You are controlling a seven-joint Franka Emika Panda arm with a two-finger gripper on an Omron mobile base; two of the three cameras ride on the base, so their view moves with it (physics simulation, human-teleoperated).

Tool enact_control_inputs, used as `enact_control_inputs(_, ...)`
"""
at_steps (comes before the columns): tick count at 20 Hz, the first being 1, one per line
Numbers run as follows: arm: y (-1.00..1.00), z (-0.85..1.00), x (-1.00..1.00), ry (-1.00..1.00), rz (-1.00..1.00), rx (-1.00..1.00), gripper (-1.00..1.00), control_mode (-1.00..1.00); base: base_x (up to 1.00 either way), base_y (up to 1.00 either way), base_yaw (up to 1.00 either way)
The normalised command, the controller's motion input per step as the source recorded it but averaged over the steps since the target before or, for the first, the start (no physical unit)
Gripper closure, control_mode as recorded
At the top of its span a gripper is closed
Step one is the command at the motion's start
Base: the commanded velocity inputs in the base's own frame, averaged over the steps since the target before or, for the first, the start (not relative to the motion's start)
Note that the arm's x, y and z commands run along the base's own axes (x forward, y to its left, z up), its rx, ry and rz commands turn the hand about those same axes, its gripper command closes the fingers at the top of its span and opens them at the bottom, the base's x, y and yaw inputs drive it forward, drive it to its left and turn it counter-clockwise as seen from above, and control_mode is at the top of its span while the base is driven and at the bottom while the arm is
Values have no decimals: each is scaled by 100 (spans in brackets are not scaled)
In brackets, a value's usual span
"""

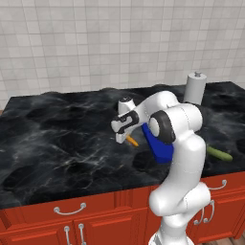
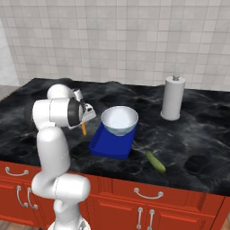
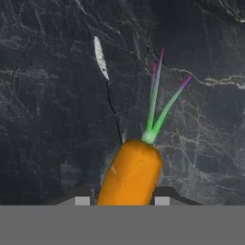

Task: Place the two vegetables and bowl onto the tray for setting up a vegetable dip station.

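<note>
While gripper (image 3: 122,198) pinches smooth tapered orange carrot (image 3: 130,172) above glossy black marble counter (image 1: 57,139), round white bowl (image 2: 119,120) sits on flat blue tray (image 2: 108,146).

The black marble worktop (image 2: 188,134) carries a blue tray (image 2: 108,146), a cucumber (image 2: 155,162) lying just right of it, and an upright white paper-towel roll (image 2: 173,98) further back.

Even, soft rendered light; faint shadows, slightly coarse, blocky detail.
</note>
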Motion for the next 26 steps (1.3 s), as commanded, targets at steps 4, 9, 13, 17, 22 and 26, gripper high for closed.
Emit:
enact_control_inputs(4,-6,25,-42,0,6,4,100,-100,0,0,0)
enact_control_inputs(9,-10,18,-49,0,8,8,100,-100,0,0,0)
enact_control_inputs(13,-11,17,-51,0,7,9,100,-100,0,0,0)
enact_control_inputs(17,-11,18,-50,0,6,5,100,-100,0,0,0)
enact_control_inputs(22,-8,27,-44,0,4,2,100,-100,0,0,0)
enact_control_inputs(26,-9,31,-40,0,3,1,100,-100,0,0,0)
